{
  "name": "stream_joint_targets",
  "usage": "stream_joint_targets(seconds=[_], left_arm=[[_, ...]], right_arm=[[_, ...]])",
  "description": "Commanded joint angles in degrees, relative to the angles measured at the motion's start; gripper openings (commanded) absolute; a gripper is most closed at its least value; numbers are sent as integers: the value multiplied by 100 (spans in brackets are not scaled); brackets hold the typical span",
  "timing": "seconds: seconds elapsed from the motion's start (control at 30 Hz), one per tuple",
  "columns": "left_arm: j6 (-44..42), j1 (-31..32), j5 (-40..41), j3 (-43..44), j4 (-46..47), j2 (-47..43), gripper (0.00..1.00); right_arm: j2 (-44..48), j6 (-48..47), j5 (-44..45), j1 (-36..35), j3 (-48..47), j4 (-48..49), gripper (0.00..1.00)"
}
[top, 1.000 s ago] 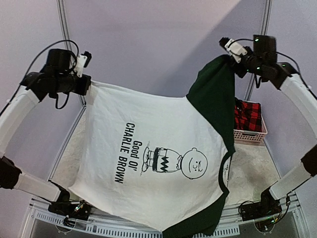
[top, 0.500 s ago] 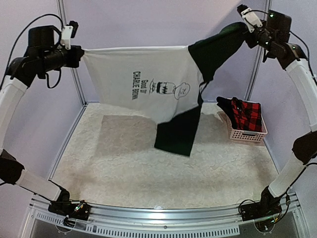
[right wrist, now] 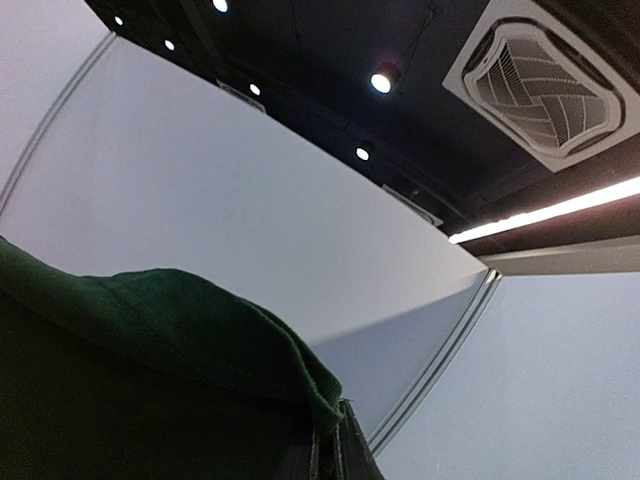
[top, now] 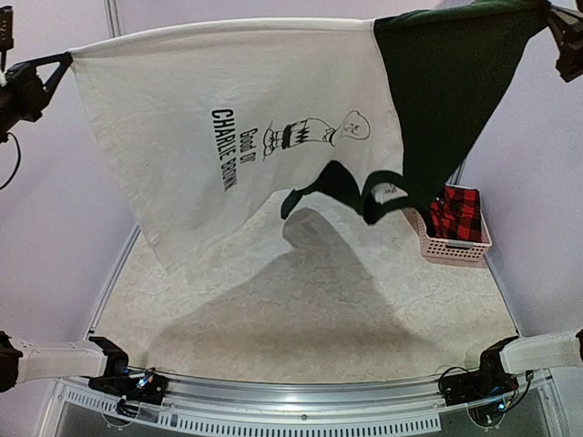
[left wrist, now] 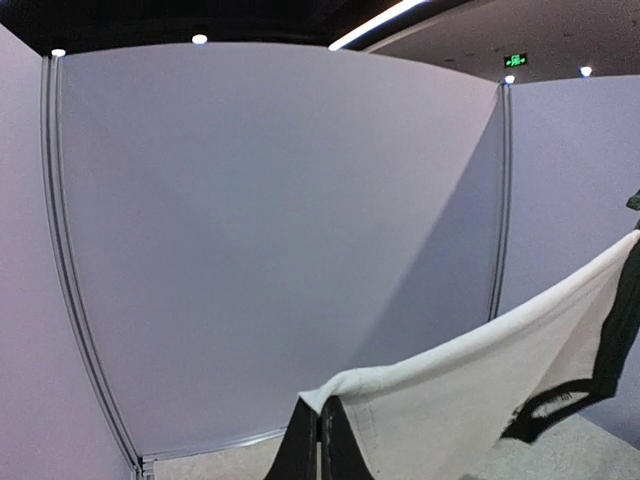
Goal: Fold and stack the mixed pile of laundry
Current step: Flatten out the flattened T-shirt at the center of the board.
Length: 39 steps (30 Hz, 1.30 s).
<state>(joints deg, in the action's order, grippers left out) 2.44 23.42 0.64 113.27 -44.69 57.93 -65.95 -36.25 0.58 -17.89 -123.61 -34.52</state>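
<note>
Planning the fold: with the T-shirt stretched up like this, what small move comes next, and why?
Probably lower both claws together, keeping the spread. The left claw and right claw pinch opposite ends of the T-shirt, which hangs taut above the table, so laying it flat comes first.

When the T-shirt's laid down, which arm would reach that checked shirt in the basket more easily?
Likely the right: the basket sits far right, below the right fingers; the left fingers hold the T-shirt far left.
</note>
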Motion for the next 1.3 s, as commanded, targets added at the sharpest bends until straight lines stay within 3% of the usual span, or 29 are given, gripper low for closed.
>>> stream_joint_targets(seconds=[0.0,0.2,0.43,0.57,0.77,0.9,1.03,1.27], left_arm=[[40,83,-20,332,-62,-121,0],[-208,164,133,773,-8,200,0],[-847,295,1179,686,-203,976,0],[-963,287,1546,-487,-195,1135,0],[-473,210,1368,-3549,866,798,0],[-360,105,1148,-4297,1175,1407,0],[-307,-53,1135,-4383,1377,2171,0],[-159,-364,1251,-3834,1361,3397,0]], right_arm=[[163,125,-200,22,-489,192,0],[-185,-36,-91,20,-847,528,0],[-891,-324,192,22,-348,588,0],[-888,-632,308,21,1157,747,0],[-661,-762,385,22,4149,1302,0],[-1039,-673,570,16,5178,1754,0],[-2102,-492,930,5,4962,1936,0],[-4012,-271,1411,-4,3610,2052,0]])
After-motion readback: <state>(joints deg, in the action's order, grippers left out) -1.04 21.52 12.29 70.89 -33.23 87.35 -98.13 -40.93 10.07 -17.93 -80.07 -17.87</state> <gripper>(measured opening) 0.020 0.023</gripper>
